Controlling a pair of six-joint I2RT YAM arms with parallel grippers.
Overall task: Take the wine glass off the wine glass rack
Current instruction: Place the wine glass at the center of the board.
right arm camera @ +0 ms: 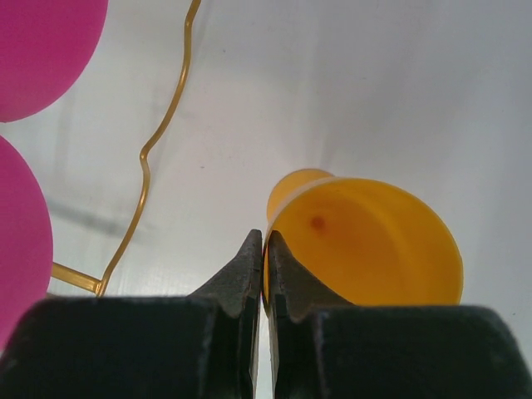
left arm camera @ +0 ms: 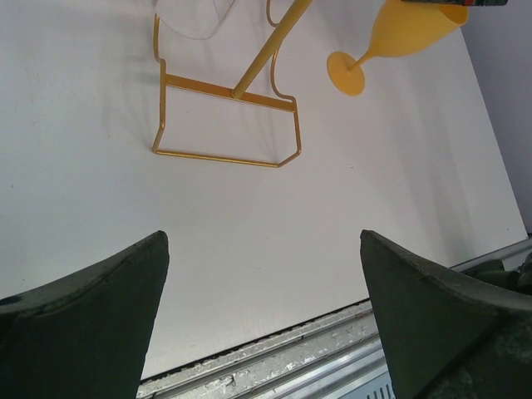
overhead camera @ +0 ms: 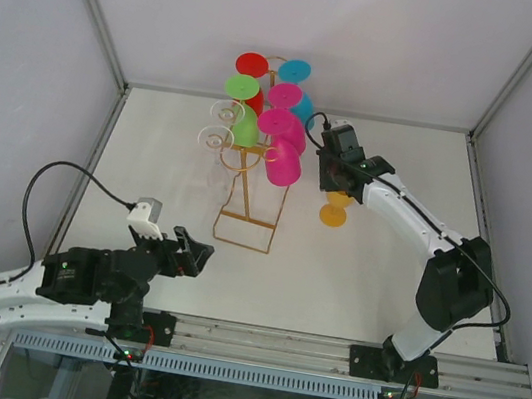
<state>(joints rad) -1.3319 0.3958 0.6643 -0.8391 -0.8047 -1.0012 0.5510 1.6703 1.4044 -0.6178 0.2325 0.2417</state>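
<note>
An orange wine glass (overhead camera: 335,212) stands bowl-up to the right of the gold wire wine glass rack (overhead camera: 246,219), apart from it. My right gripper (overhead camera: 337,170) is shut on its rim, one finger inside the bowl and one outside, as the right wrist view shows at the right gripper (right arm camera: 264,243) and the wine glass (right arm camera: 374,249). From the left wrist view, the wine glass (left arm camera: 399,37) has its foot close to the table; I cannot tell if it touches. My left gripper (overhead camera: 199,253) is open and empty near the front left, left gripper (left arm camera: 262,241) aimed at the rack's base (left arm camera: 229,154).
On the rack hang red (overhead camera: 252,64), green (overhead camera: 243,90), cyan (overhead camera: 294,70), pink (overhead camera: 283,126) and clear (overhead camera: 220,137) glasses. Pink bowls (right arm camera: 33,50) sit just left of the right gripper. White walls enclose the table (overhead camera: 357,265); a metal rail (overhead camera: 323,348) runs along its front edge.
</note>
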